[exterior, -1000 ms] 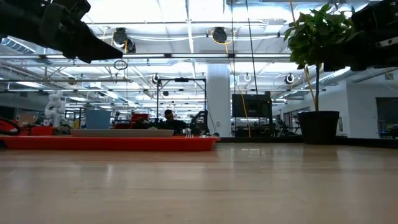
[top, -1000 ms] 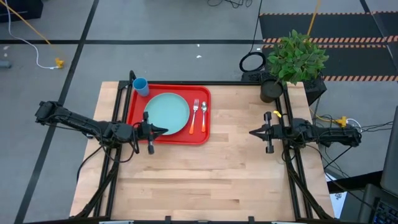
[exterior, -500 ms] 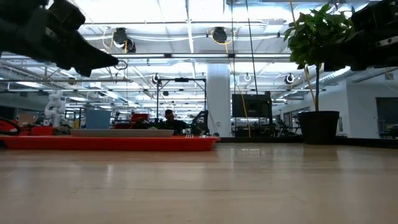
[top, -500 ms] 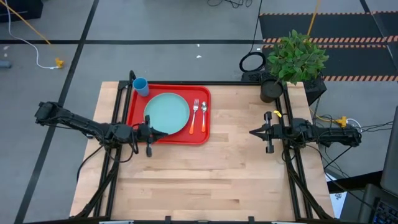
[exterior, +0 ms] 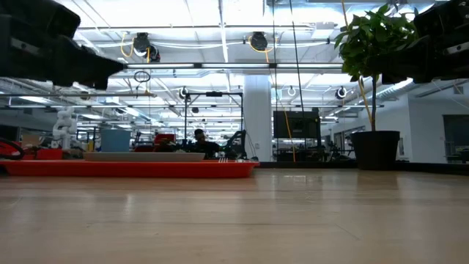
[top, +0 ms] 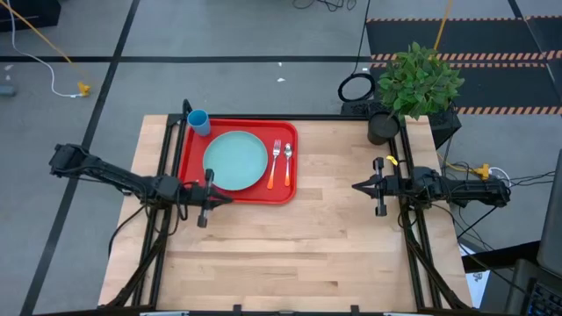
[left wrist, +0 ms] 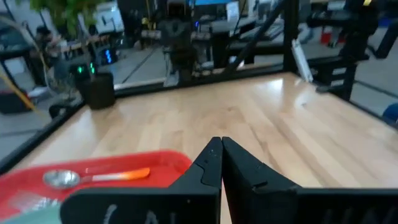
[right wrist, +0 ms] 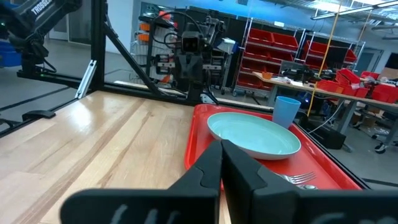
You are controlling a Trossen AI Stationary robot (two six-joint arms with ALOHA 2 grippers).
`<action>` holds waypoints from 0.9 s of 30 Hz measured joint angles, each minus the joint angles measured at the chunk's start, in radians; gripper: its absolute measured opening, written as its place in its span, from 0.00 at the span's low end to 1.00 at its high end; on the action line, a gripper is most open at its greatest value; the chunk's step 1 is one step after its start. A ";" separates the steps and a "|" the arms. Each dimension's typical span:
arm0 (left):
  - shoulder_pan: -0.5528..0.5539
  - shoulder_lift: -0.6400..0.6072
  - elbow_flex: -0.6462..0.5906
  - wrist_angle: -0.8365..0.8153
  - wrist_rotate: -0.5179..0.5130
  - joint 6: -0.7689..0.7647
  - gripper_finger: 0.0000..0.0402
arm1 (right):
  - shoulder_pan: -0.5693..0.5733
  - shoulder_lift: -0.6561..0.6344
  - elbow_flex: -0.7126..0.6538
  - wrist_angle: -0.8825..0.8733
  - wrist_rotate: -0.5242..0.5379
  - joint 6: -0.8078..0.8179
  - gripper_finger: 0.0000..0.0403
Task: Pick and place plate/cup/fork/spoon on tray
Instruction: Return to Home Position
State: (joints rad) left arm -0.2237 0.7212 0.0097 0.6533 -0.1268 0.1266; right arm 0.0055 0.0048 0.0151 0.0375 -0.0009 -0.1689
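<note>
Tray (top: pixel 242 125) holds plate (top: pixel 235 160), cup (top: pixel 198 120), fork (top: pixel 274 164), spoon (top: pixel 287 163); left gripper (top: pixel 231 197), right gripper (top: pixel 356 187) jaws together

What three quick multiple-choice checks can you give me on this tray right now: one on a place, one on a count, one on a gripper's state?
1. Where does the spoon lie, given the fork and the plate?
A. between them
B. beyond the fork, away from the plate
C. on top of the plate

2. How many things sit on the tray?
A. two
B. three
C. four

3. What state is the left gripper in?
A. wide open
B. shut on the fork
C. shut, empty

Answers:
1 B: the high view shows them side by side in the order plate, fork, spoon.
2 C: plate, cup, fork and spoon.
3 C: its wrist view shows the fingers pressed together with nothing between them.

The right gripper hangs shut, off to the tray's right.
</note>
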 joint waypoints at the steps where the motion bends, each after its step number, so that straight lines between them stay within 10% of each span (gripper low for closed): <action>1: 0.000 -0.014 0.000 0.001 0.005 0.003 0.01 | 0.000 0.000 0.000 0.000 0.000 0.000 0.00; 27: 0.093 -0.720 0.000 -0.361 0.093 0.081 0.01 | 0.000 0.000 0.000 -0.001 0.000 0.000 0.00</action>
State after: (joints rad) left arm -0.1306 0.0015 0.0097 0.2920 -0.0335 0.2074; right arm 0.0055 0.0051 0.0151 0.0360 -0.0013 -0.1692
